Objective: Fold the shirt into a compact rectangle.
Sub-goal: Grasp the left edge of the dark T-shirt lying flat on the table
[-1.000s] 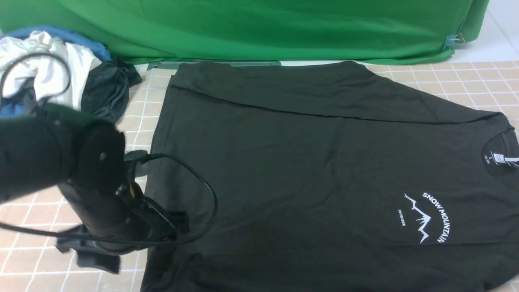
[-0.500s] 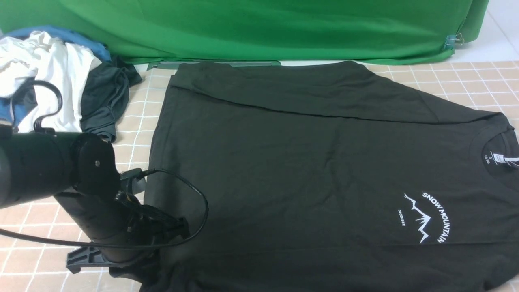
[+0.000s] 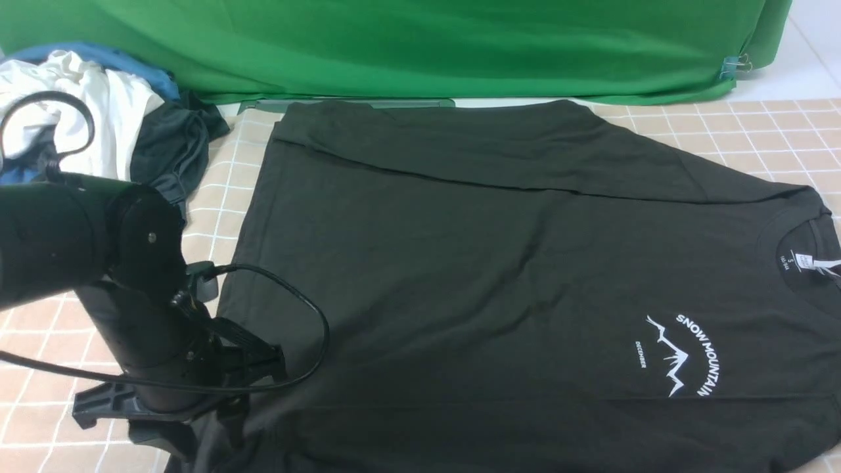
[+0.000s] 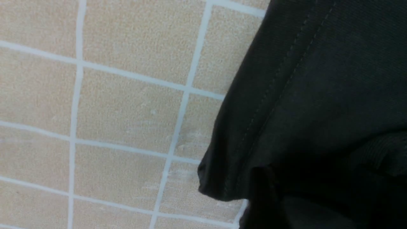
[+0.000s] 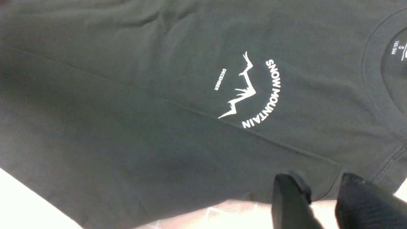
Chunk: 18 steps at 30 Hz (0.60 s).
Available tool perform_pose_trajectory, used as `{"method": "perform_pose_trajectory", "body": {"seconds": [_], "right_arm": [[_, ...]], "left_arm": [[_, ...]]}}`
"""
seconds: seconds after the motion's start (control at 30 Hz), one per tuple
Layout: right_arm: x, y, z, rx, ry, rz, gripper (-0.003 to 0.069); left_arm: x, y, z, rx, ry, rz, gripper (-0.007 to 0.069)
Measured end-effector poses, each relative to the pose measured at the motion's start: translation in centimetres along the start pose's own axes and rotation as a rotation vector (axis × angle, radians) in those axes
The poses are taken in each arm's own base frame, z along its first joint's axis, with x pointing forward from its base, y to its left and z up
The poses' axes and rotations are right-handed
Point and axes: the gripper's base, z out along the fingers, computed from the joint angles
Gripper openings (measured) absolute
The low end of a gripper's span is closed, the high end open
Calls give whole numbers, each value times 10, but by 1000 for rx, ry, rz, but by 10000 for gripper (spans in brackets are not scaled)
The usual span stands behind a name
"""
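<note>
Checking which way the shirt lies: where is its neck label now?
In the front view the neck label sits on the robot's far right, inside the collar, just beyond the white chest print.

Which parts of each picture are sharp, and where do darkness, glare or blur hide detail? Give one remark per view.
Front view: even light, the shirt nearly featureless black, its white print crisp. Left wrist view: hem stitching sharp, the bunched fabric beside it lost in shadow. Right wrist view: print sharp, the right end effector soft-edged, table surface past the shirt blown out white.
</note>
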Motion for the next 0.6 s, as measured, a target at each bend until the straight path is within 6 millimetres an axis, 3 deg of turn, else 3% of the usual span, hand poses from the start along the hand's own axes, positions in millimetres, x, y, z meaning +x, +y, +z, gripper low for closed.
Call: {"method": "perform_pose_trajectory", "body": {"seconds": [0.1,0.23,0.43,0.6], "right_arm": [[0,0,0,0,0,0,237],[0,0,0,0,0,0,237],[0,0,0,0,0,0,237],[0,0,0,0,-1,0,237]], "left_arm": [[-5,-3,-10,-6,-1,20,494],[-7,-9,-24,24,24,83,583],[7,-15,-13,138,116,218,557],[1,-10,-4,96,18,344,491]]}}
